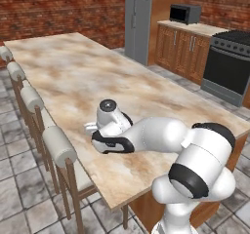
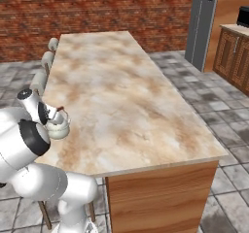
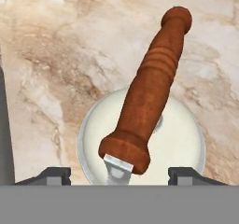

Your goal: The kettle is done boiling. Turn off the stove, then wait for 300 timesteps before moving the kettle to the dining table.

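Note:
The cream-white kettle [image 2: 59, 128] sits upright on the dining table [image 2: 121, 91] close to its near left edge. In the hand view its round body [image 3: 182, 134] lies straight below the hand, with the reddish-brown wooden handle piece [image 3: 149, 78] arching across it. My gripper [image 3: 120, 174] hovers over the kettle and is open. Its two fingertips stand wide apart on either side of the handle's lower end and do not touch it. From the right base view the gripper [image 2: 54, 116] is just above the kettle. The black stove [image 1: 229, 67] stands far off at the right wall.
Padded stools [image 1: 58, 145] line the table's long side beside the kettle. A grey fridge [image 1: 139, 18] and a microwave [image 1: 184, 13] on a wooden-cabinet counter stand beyond the table. Tiled floor runs between the table and the stove.

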Tool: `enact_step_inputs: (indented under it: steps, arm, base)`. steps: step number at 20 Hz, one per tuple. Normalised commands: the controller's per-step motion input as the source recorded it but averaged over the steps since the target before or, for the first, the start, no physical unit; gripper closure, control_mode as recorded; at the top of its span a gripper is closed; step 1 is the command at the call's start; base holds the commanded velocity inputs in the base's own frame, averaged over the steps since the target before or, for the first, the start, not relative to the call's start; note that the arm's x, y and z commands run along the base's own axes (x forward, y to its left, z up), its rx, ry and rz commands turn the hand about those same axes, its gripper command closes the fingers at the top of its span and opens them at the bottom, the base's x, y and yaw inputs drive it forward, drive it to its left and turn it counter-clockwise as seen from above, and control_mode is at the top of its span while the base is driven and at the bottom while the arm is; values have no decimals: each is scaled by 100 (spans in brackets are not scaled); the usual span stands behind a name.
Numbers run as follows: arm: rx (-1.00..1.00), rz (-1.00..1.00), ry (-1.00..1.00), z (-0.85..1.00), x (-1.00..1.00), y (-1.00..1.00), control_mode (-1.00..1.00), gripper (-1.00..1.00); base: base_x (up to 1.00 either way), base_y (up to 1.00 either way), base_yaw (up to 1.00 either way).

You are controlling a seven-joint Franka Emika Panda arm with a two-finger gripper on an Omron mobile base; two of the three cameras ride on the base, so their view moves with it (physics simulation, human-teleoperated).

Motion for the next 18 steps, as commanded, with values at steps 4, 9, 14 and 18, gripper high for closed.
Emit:
enact_step_inputs:
  steps: [4,9,14,18]
  arm:
    - [0,0,0,0,-11,-1,-100,-100]
    - [0,-1,0,2,-19,0,-100,-100]
    - [0,-3,0,15,-29,0,-100,-100]
    - [0,-4,2,22,-20,0,-100,-100]
  base:
    - [0,0,0]
    - [0,0,0]
    - [0,0,0]
    - [0,0,0]
